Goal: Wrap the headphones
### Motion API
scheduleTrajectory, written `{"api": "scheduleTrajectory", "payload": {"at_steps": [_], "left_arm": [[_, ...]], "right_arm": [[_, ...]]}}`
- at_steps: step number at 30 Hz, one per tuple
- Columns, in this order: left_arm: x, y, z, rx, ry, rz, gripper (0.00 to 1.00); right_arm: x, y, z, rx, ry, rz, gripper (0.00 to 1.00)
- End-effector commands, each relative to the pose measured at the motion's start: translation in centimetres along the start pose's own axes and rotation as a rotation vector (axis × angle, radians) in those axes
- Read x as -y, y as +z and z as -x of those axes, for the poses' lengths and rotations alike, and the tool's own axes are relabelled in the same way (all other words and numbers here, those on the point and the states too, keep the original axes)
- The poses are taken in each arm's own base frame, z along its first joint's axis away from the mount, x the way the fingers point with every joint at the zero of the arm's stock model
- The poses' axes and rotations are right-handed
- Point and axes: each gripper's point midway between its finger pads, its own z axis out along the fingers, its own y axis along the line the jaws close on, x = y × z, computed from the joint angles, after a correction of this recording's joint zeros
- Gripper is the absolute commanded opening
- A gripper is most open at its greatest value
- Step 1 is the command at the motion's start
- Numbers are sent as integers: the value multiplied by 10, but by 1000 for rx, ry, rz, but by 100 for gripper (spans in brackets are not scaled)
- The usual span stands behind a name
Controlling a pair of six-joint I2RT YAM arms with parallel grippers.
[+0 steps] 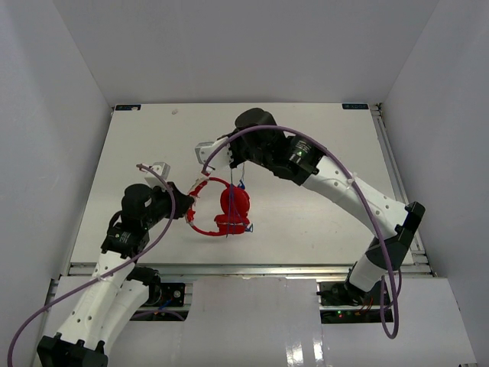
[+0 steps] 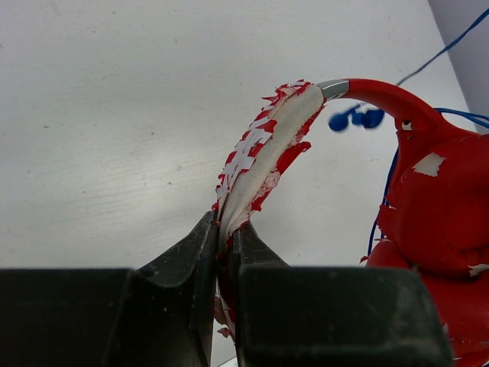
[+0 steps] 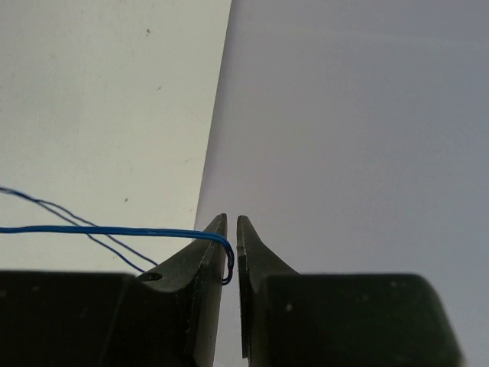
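Note:
The red headphones are near the table's middle, earcups to the right. My left gripper is shut on the worn, peeling red-and-white headband, as the left wrist view shows. The red earcup and the blue plug are beyond it. My right gripper hovers just behind the headphones. Its jaws are pinched on the thin blue cord, which loops over the left finger and runs off left. Cord strands hang down to the earcup.
The white table has grey walls on three sides. A metal rail runs along its front edge. Thick purple arm cables arc over both arms. In the right wrist view the grey wall is straight ahead.

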Motion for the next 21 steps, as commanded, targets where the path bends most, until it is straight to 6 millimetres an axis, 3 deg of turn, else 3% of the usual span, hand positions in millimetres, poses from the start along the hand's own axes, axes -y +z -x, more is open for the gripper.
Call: {"api": "scheduleTrajectory", "payload": {"at_steps": [1,9,21], "left_arm": [[33,-16,29,91,-15,-124,0],[55,-30,35,103,-42,-215,0],[93,-51,66,145,-72,-355,0]], "right_arm": [[-6,11,-22,6,140,24,16],[-28,19,-30,52,233,120,15],[-49,25,-21,162,382,246,14]]}}
